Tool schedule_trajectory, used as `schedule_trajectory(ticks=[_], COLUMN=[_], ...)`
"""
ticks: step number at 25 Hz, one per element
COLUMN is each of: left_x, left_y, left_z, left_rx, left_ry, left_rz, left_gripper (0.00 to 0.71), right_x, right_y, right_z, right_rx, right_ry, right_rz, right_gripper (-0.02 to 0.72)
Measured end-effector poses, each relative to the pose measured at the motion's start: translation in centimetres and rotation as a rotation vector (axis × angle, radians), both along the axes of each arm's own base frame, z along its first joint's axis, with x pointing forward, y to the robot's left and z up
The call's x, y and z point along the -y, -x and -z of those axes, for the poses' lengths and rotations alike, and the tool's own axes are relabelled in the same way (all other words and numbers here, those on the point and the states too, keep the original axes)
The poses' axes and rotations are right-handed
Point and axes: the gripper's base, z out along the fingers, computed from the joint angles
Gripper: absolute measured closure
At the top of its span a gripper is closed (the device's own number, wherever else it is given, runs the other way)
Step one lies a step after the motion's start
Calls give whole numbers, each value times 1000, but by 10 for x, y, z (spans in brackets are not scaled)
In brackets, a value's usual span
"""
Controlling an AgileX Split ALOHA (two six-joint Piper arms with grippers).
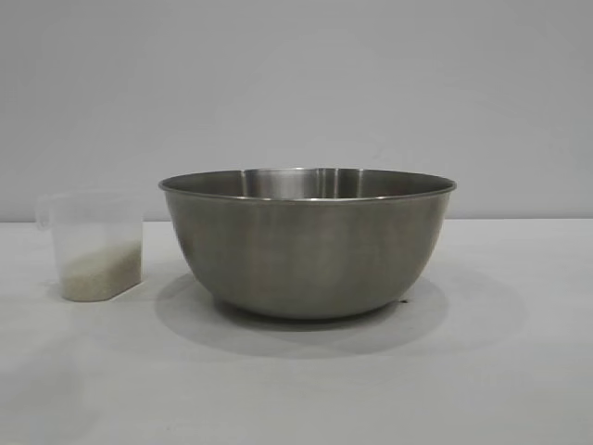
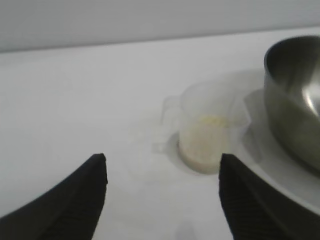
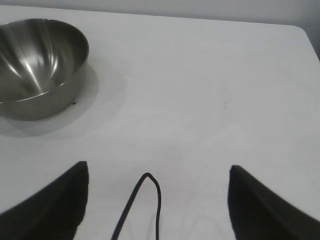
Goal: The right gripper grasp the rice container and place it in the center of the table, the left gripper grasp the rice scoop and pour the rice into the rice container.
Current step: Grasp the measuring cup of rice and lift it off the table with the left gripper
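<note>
On the white worktop [image 1: 519, 371] the steel bowl [image 1: 307, 243] stands upright at the middle of the exterior view. At its 9 o'clock, near but apart from it, stands the clear scoop [image 1: 93, 246], upright, with a shallow layer of rice [image 1: 98, 276] in its bottom. The left claw [image 2: 162, 192] hovers over the worktop with its two black fingers [image 2: 80, 200] spread and nothing between them; the scoop sits just beyond its tips, toward the right finger, untouched. The right claw [image 3: 157, 200] is likewise spread and empty, over bare worktop, with the bowl well away at its 10 o'clock and a black cable [image 3: 145, 205] looping between its fingers.
</note>
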Motion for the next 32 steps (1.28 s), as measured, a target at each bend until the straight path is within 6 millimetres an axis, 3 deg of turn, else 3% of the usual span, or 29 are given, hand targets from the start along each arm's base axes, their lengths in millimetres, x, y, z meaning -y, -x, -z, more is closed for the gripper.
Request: schedule_trajectory(ticks=[5, 8, 9, 19, 32], left_x=[3, 5, 6, 14, 21], left_y=[-11, -19, -22, -50, -79], left_z=[13, 13, 13, 24, 33], left_rx=[-58, -46, -38, -6, 18], left_ry=[1, -3, -9, -136, -160], left_rz=[-2, 1, 4, 79, 90], left_gripper=[473, 462, 503, 487, 487], right_x=[0, 0, 0, 0, 0], right_y=[0, 0, 0, 0, 0], right_z=[0, 0, 0, 0, 0], right_rx=[0, 0, 0, 0, 0], right_ry=[0, 0, 0, 0, 0], right_rz=[0, 0, 0, 0, 0], right_gripper=[208, 208, 208, 208, 208])
